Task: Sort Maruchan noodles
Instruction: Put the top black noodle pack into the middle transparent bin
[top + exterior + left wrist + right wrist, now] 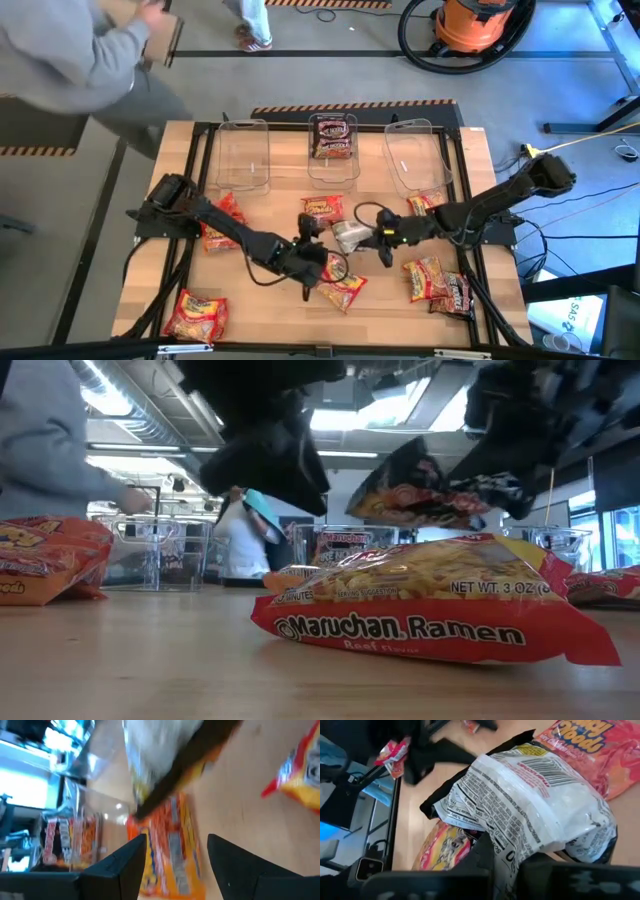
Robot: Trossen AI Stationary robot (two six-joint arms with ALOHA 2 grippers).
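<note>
Your right gripper clenches a dark Maruchan packet aloft, while your left gripper, just beside it, gapes empty.

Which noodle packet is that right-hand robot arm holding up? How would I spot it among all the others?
Start at the middle clear bin at the table's far edge, then come toward the table's centre, where the two grippers nearly meet. The right gripper is shut on the held packet, lifted off the wood. Unlike its red and orange neighbours, it shows a white printed back with a barcode and dark edges.
</note>
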